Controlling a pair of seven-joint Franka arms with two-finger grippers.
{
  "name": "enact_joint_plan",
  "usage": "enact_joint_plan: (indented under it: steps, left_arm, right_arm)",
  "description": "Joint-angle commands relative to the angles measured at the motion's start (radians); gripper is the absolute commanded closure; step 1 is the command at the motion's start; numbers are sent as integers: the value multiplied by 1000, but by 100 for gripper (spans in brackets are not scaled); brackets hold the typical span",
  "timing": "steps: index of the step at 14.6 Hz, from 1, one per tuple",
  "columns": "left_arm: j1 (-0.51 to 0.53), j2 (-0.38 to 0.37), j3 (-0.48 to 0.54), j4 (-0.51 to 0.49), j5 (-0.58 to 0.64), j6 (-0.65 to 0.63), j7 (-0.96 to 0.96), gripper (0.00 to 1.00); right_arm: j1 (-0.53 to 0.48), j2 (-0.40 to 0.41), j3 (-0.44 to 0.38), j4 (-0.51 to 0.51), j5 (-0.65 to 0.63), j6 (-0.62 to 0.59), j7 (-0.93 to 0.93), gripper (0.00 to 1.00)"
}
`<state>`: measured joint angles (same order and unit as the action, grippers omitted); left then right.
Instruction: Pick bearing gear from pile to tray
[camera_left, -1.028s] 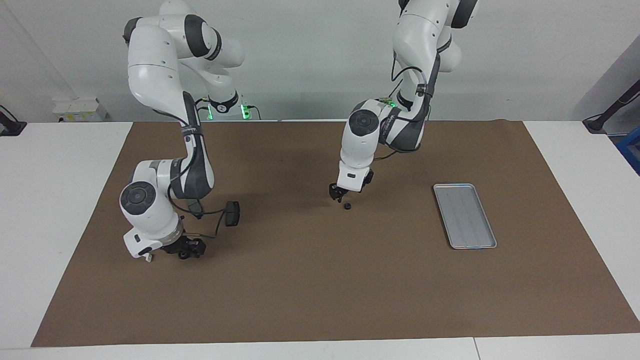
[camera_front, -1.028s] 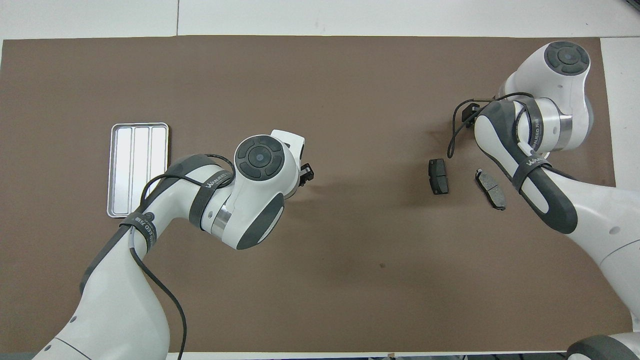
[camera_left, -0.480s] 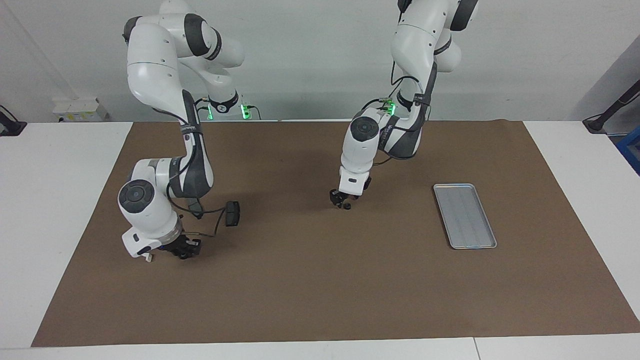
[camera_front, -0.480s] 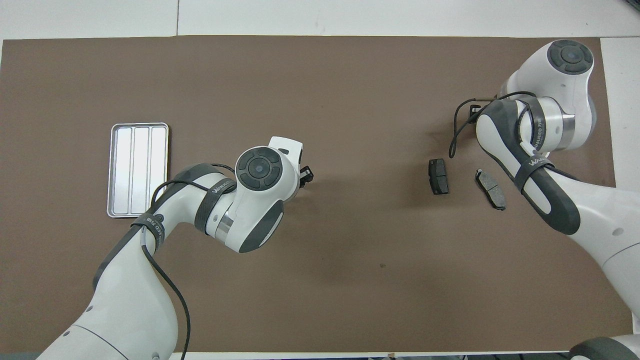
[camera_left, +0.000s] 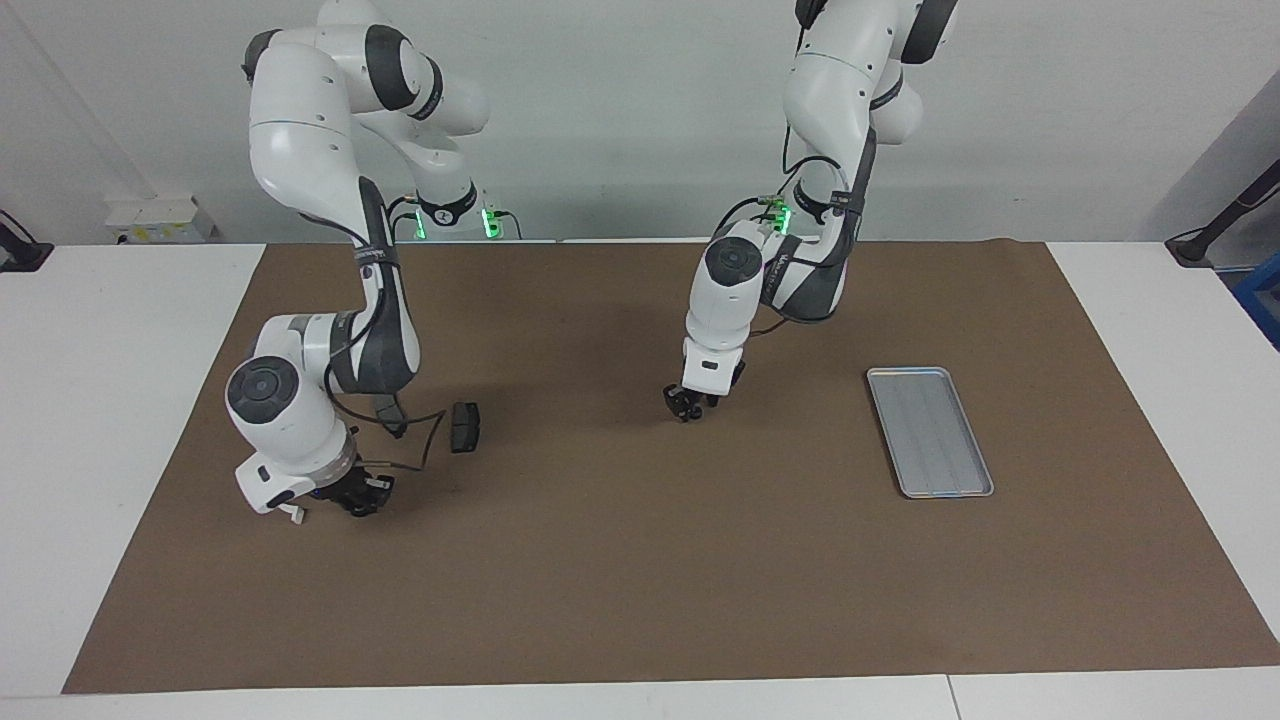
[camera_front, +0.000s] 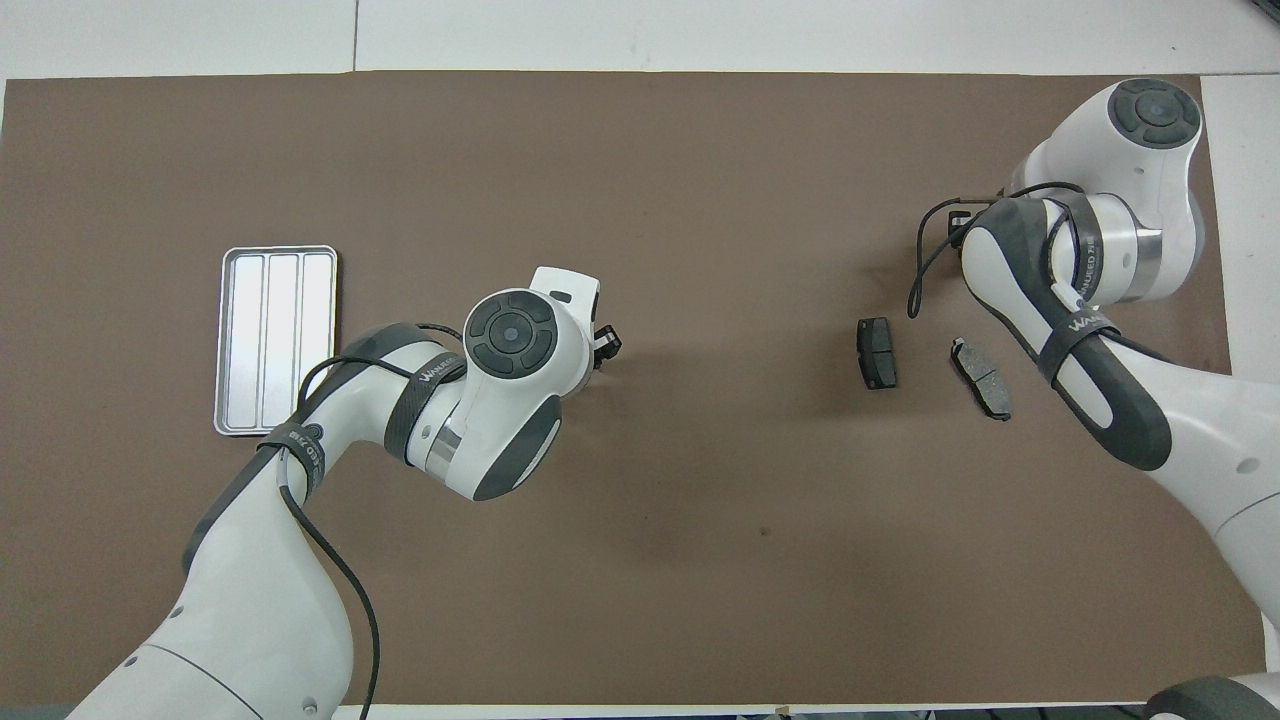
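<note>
Where the left gripper meets the mat, low near the table's middle, I cannot tell how wide it stands or whether it has anything. No small black gear shows apart from it, so the gear is probably right at its tips. The right gripper is also down at the mat, at the right arm's end, just beside the pile. It stands partly open, probably closed on something, though its load cannot be made out. One dark pad lies near it, closer to the robots. The overhead view shows a second pad beside the first.

The tray sits well apart from the pile, toward the left arm's end, and looks bare.

To do this step well, each gripper should close squarely across its tiny part and lift straight up, since a round piece can squirt out of a skewed pinch. The left arm has the shorter carry to the tray. It should release low over the tray floor so the gear does not roll.
</note>
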<state>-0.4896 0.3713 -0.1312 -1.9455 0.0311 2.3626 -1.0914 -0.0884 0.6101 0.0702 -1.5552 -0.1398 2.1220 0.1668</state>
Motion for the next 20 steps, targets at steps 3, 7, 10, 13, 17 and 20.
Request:
enact_joint_plan:
  steps: [3,7,10,13,17,20]
  left_arm:
    - [-3,9,4,3,30,24,-25,42]
    - [-10,11,5,3,30,12,-36,91]
    - [-12,9,7,3,30,-6,-44,100]
    - [-4,9,13,63,35,-105,-45,100]
    - [99,-158,18,13,82,-210,113,100]
    - [282,-253,15,0,66,-338,446,100]
  right_arm:
    - [-8,-35,17,76,-14,-179,-47,100]
    - [12,-122,17,138,-18,-327,-174,100]
    - [47,-193,22,176,-11,-453,-193,100]
    - [84,-248,25,210,-3,-531,-193,100]
    - [114,-305,25,208,0,-565,-187,100]
    - [116,-309,39,208,2,-567,-164,100]
